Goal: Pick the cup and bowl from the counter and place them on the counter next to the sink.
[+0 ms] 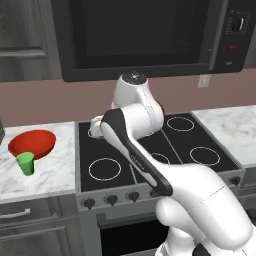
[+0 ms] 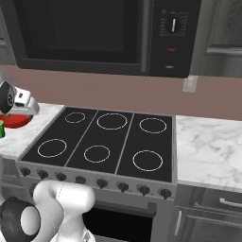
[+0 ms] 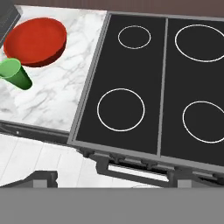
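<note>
Kitchen range wall with a stovetop under a microwave

A black stovetop (image 2: 106, 137) with white ring burners is lying below the end effector, a row of knobs (image 2: 94, 182) running along its front; a dark microwave (image 1: 145, 35) is hanging above, a dusty-pink backsplash (image 2: 118, 92) carrying a wall outlet (image 2: 189, 84) behind, pale floor (image 3: 39, 159) showing beneath.

Arm (image 1: 145, 145) raised and folded at the elbow, forearm reaching back up to the wrist, hand pointing forward and down. Gripper (image 2: 21, 101) at far left of right base view, jaws wide apart, holding nothing.
</note>
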